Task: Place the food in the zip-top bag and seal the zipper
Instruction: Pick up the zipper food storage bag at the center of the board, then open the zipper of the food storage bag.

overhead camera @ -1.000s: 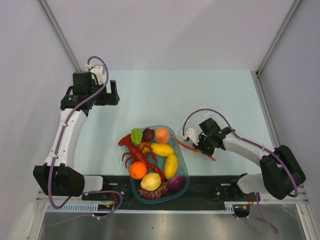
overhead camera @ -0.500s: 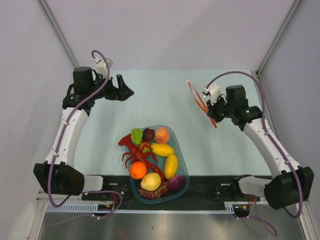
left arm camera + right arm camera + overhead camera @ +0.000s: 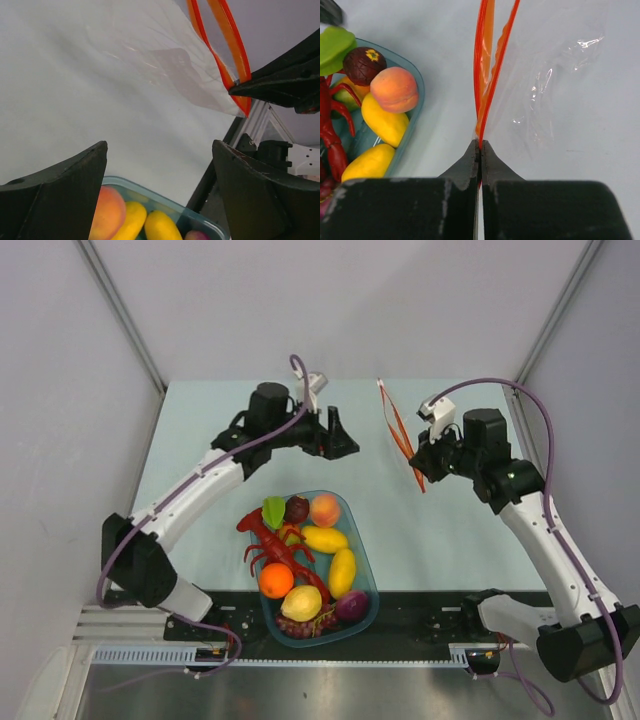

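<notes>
— Which step is this?
— Opening the bag [image 3: 555, 85]. The right gripper [image 3: 480, 146] is pinched tight on one end of the red zipper [image 3: 481, 75], holding it above the desk [image 3: 250, 410].
— And the left gripper [image 3: 340, 437]?
— Fingers apart, near the bag's mouth, not touching. It probably needs to catch one lip. The fruit [image 3: 324, 509] sits in the tub [image 3: 374, 585].

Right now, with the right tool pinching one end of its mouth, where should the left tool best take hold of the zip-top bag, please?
Probably one lip of the zipper, toward its free end, well away from the right tool's pinch. The two red strips gape apart there, so a single lip can be taken. The open left tool faces the hanging zip-top bag from the left, so come in from that side.
</notes>
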You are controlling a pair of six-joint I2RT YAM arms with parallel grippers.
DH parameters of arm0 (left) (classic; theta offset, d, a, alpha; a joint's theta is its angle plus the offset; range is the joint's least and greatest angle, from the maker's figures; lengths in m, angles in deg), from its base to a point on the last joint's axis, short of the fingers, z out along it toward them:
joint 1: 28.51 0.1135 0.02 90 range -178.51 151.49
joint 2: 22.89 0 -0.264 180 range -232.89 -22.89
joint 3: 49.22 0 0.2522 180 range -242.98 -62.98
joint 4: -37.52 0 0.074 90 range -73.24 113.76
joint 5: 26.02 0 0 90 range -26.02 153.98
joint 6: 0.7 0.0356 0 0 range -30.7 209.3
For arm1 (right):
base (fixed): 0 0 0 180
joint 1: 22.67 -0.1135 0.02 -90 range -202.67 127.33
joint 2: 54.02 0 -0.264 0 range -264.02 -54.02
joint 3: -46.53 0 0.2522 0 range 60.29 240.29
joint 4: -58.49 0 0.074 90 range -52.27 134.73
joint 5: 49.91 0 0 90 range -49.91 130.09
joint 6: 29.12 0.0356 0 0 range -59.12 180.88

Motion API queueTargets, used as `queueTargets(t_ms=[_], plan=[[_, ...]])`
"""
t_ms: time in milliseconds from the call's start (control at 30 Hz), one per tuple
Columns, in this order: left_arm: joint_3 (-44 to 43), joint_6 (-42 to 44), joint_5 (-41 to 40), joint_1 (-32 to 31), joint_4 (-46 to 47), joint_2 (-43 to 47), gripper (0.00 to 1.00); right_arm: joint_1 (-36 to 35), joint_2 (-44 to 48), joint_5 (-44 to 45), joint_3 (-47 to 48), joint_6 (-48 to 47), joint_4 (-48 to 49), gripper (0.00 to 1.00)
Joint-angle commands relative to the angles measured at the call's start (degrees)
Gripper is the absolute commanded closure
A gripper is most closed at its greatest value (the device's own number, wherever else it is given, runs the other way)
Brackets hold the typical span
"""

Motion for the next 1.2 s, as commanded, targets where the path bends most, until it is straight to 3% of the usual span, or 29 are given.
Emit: queueTargets(t_ms=[0, 200, 467, 767, 800, 867, 967, 1000, 1033, 1167], plan=[[-4.3, -7.7, -3.0, -4.8, 5.3, -3.7, 0.11, -2.9, 2.9, 2.0, -1.3, 4.0, 1.8, 1.0], [-5.8, -11.3, -2.0, -6.8, 6.3, -7.2, 0.11, -8.7, 5.0, 5.6, -3.8, 4.9, 1.4, 1.0], [-5.0, -13.1, -2.0, -6.9, 7.6, -8.1, 0.16, -10.6, 5.6, 6.1, -5.0, 5.4, 3.0, 1.0], [-4.9, -15.6, -1.7, -6.8, 9.6, -11.2, 0.55, -13.9, 5.3, 9.1, -5.8, 3.6, 4.9, 1.0], [-4.9, -15.6, -1.1, -6.8, 9.9, -11.2, 0.66, -14.0, 5.3, 9.3, -5.7, 3.6, 5.1, 1.0], [-5.0, -16.0, 0.1, -6.7, 11.3, -11.5, 0.76, -14.0, 5.1, 9.7, -5.9, 3.9, 5.3, 1.0], [-5.0, -16.5, 2.2, -6.7, 13.1, -11.9, 1.0, -13.9, 4.6, 10.8, -5.8, 4.6, 5.9, 0.99], [-5.1, -16.6, 2.7, -6.7, 13.3, -11.9, 1.0, -13.6, 4.5, 11.1, -5.8, 5.1, 6.3, 0.92], [-5.0, -16.7, 2.6, -6.7, 13.4, -12.0, 1.0, -13.4, 4.3, 11.5, -5.7, 5.5, 6.6, 0.74], [-5.1, -16.9, 3.1, -6.7, 14.5, -12.0, 1.0, -12.0, 2.8, 10.0, -4.3, 8.7, 7.7, 0.51]])
